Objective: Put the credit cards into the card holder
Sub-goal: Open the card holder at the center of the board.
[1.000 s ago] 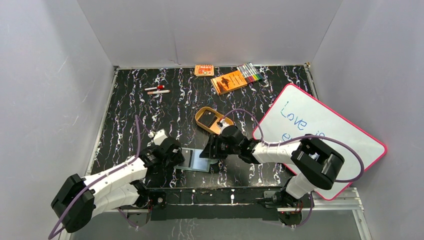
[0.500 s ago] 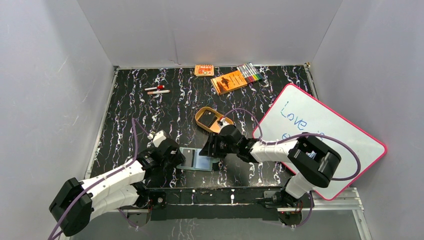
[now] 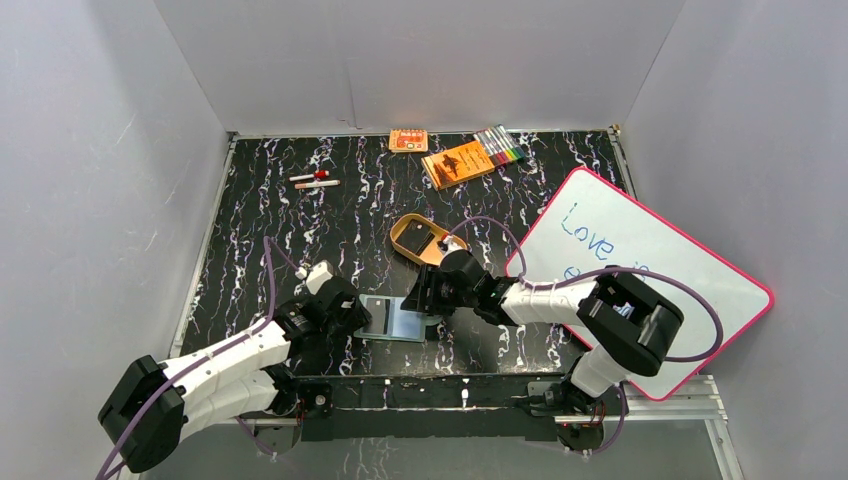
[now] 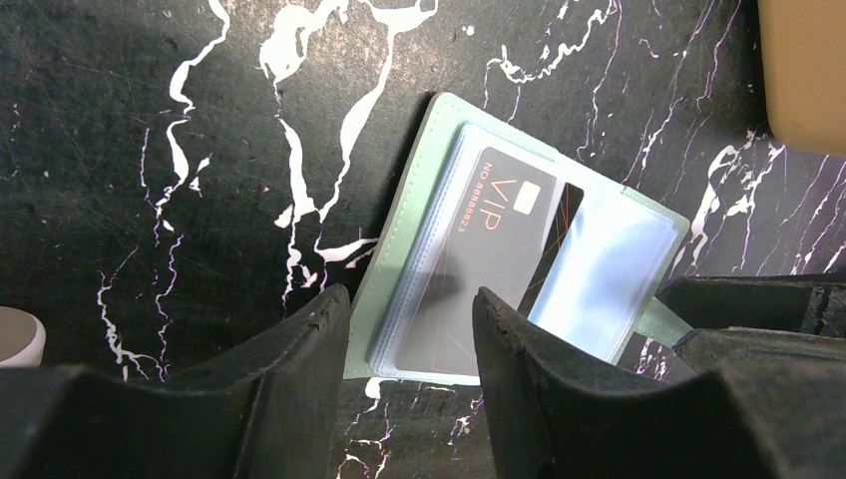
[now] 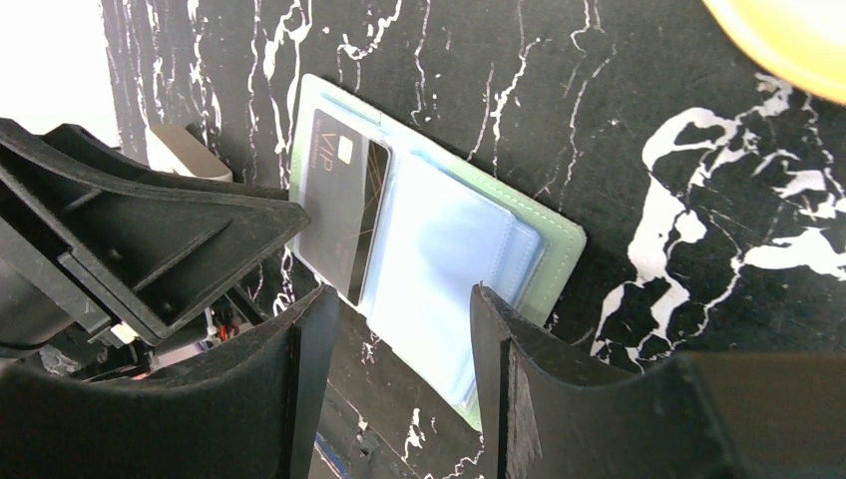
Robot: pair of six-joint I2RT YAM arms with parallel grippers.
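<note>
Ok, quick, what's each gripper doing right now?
Left gripper: open, empty, above the card holder.
Right gripper: open, empty, above the card holder too.

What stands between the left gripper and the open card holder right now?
Nothing visible does. The left gripper hangs open right over one edge of the card holder, which lies unfolded with a dark VIP card among its clear sleeves. The right gripper, also open, is over the opposite side.
</note>
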